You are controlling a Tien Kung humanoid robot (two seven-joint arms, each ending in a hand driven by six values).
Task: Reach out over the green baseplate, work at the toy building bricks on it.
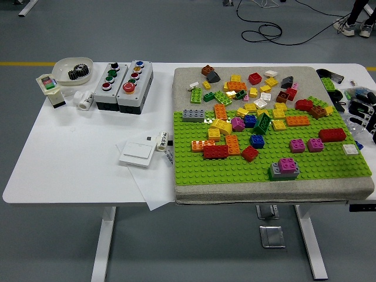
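The green baseplate (pixel 235 167) lies on a grey mat (pixel 188 79) on the right half of the table. Many bricks stand on it: a long red one (pixel 215 151), a red one at the right (pixel 332 134), a grey brick topped with magenta (pixel 284 168), two pink ones (pixel 305 145), a blue one (pixel 257 140) and a tilted dark green one (pixel 262 123). Loose bricks (pixel 247 82) are heaped along the mat's back. My right hand (pixel 365 114) shows only partly at the right edge, beside the baseplate and touching no brick.
On the left stand two grey button boxes (pixel 123 86), a white bowl with a black gear (pixel 73 69), a small white roll (pixel 86 100) and a white switch plate (pixel 137 154) on paper. Small items lie at the table's right edge. A person's feet (pixel 358 26) show at the top right.
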